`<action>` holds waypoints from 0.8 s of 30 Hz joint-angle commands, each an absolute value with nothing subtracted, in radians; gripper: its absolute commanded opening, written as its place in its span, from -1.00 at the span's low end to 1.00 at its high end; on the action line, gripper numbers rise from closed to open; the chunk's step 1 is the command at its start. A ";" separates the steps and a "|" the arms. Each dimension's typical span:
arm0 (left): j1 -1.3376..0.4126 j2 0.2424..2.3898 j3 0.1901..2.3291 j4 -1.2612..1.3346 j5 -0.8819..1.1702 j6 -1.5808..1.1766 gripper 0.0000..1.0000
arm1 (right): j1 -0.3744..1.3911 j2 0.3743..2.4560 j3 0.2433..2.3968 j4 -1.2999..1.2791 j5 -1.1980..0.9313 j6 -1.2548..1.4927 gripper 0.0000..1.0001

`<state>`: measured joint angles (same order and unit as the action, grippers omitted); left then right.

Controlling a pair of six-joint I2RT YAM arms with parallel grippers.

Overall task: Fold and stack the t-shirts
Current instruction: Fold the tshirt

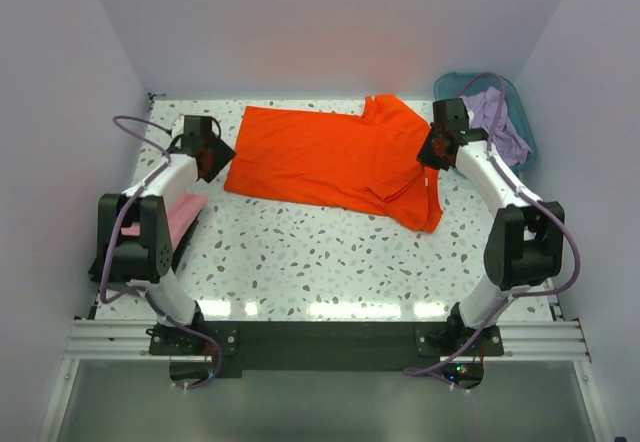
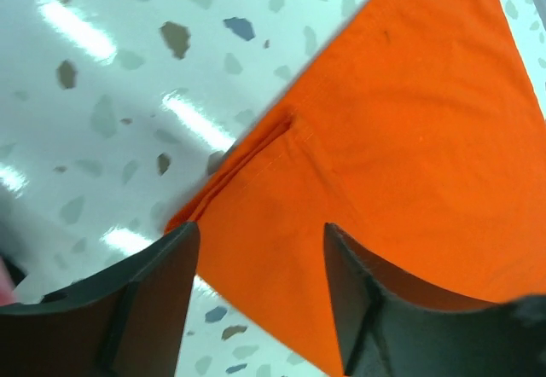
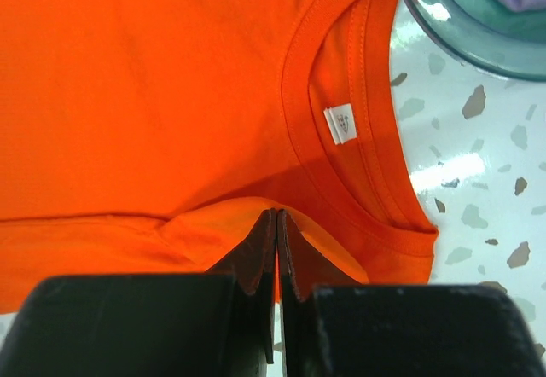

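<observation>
The bright orange t-shirt (image 1: 320,157) lies spread flat across the back of the table, with its collar to the right. My left gripper (image 1: 207,149) hovers over the shirt's left hem corner (image 2: 256,181). It stands open (image 2: 260,234), and the cloth lies loose beneath the gap. My right gripper (image 1: 432,152) is shut (image 3: 277,213) and empty above the orange cloth beside the collar and its white neck label (image 3: 339,124). A pink t-shirt (image 1: 182,212) lies by the left arm. The lavender t-shirt (image 1: 497,117) sits in the basket. A black t-shirt lies under the pink one.
The teal plastic basket (image 1: 522,132) stands at the back right corner, close to my right wrist, and its rim (image 3: 461,40) almost touches the shirt's collar. White walls close in the table at the back and on both sides. The speckled tabletop (image 1: 330,262) shows in front of the shirt.
</observation>
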<state>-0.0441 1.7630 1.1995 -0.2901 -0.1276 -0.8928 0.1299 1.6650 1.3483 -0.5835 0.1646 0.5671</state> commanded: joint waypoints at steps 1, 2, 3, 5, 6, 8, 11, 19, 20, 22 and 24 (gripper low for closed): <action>-0.069 1.655 1.106 -0.362 -0.282 -0.972 0.23 | 0.126 1.704 1.429 -0.592 0.170 0.540 -1.00; -0.077 1.638 1.091 -0.365 -0.288 -0.989 0.22 | 0.126 1.722 1.436 -0.592 0.170 0.540 -1.00; -0.080 1.634 1.065 -0.347 -0.284 -0.986 0.21 | 0.127 1.729 1.446 -0.588 0.169 0.538 -1.00; -0.087 1.644 1.055 -0.341 -0.282 -0.986 0.18 | 0.126 1.744 1.460 -0.589 0.160 0.540 -1.00; -0.090 1.654 1.055 -0.341 -0.266 -0.986 0.17 | 0.124 1.761 1.479 -0.591 0.156 0.538 -1.00; -0.098 1.678 1.057 -0.336 -0.258 -0.989 0.14 | 0.126 1.781 1.506 -0.610 0.161 0.531 -1.00; -0.100 1.703 1.049 -0.305 -0.255 -0.989 0.10 | 0.126 1.813 1.549 -0.624 0.167 0.523 -1.00; -0.100 1.775 1.060 -0.262 -0.232 -0.997 -0.09 | 0.126 1.874 1.609 -0.638 0.169 0.520 -1.00; -0.100 1.785 1.061 -0.261 -0.232 -1.000 -0.15 | 0.126 1.882 1.614 -0.640 0.175 0.519 -1.00; -0.100 1.799 1.060 -0.262 -0.238 -1.008 -0.34 | 0.126 1.897 1.640 -0.650 0.181 0.512 -1.00; -0.100 1.807 1.060 -0.268 -0.253 -1.012 -0.44 | 0.126 1.922 1.670 -0.661 0.190 0.506 -1.00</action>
